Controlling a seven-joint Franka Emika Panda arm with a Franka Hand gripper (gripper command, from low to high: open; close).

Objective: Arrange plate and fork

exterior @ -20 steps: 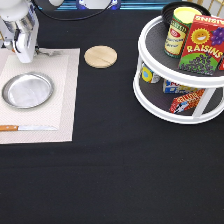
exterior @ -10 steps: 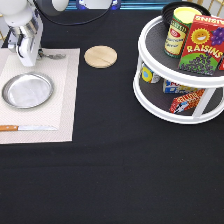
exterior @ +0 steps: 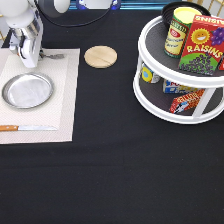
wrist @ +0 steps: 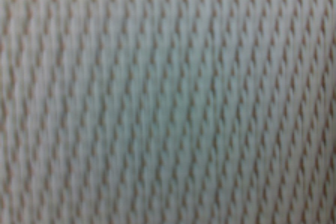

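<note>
The silver plate lies on the white placemat at the exterior view's left. The fork lies on the mat above the plate. Only its tines and a bit of neck show, and its handle is hidden under my gripper. The gripper is low over the mat's top edge, right at the fork's handle end. The wrist view shows only the placemat's weave from very close.
A wooden-handled knife lies on the mat below the plate. A tan wooden disc sits right of the mat. A white two-tier turntable with cans and a raisin box stands at the right.
The gripper has shifted a little to the right and come down toward the mat at the fork's handle. The fork has moved a little with it. The plate and knife have not moved.
</note>
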